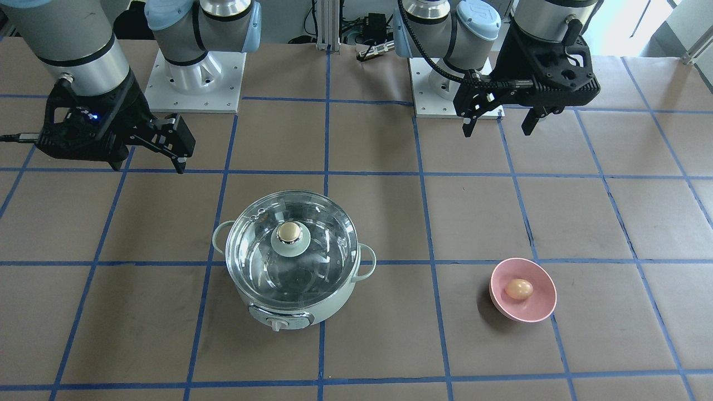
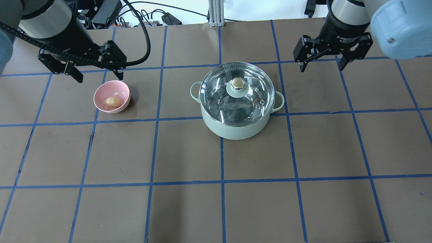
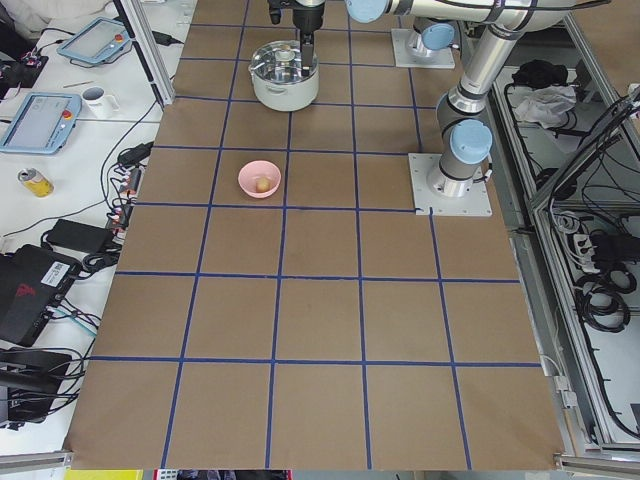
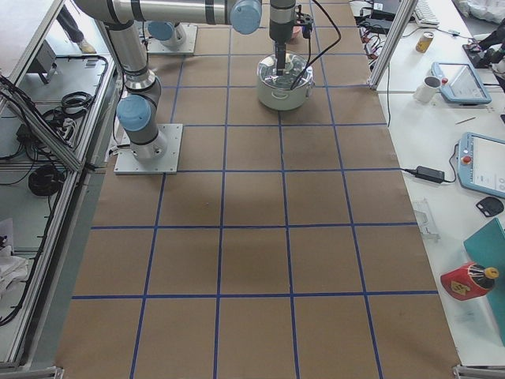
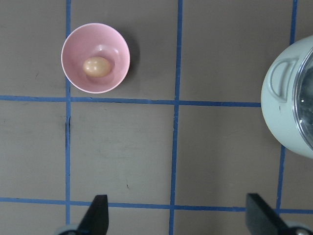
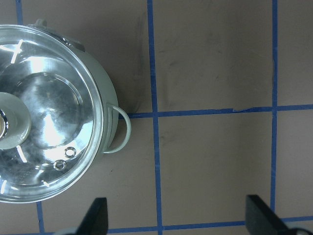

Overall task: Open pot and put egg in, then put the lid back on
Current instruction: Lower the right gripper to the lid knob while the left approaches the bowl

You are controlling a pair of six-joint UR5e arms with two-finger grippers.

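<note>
The lid [image 2: 236, 101] is seated on the pot [image 2: 236, 131], which stands near the middle of the table [image 2: 216, 202]. The egg [image 2: 113, 101] lies in a pink bowl [image 2: 125, 101] well apart from the pot, on the left arm's side. Nothing is held. The left gripper [image 2: 99, 77] is hung above the table near the bowl but not over it, jaws wide apart. The right gripper [image 2: 321, 67] is hung off to the side of the pot, jaws likewise apart. No step of the task appears to have been begun.

The knob [image 2: 237, 82] is small, round and smooth, so it could be squeezed out of an off-centre grip and the glass lid dropped. The pot might be dragged or tipped if the lid is lifted at a slant. The egg could be cracked by a hard grip or rolled up the curved bowl wall, and the light bowl shoved aside. Whether the lid is seated evenly cannot quite be told through the glare.
</note>
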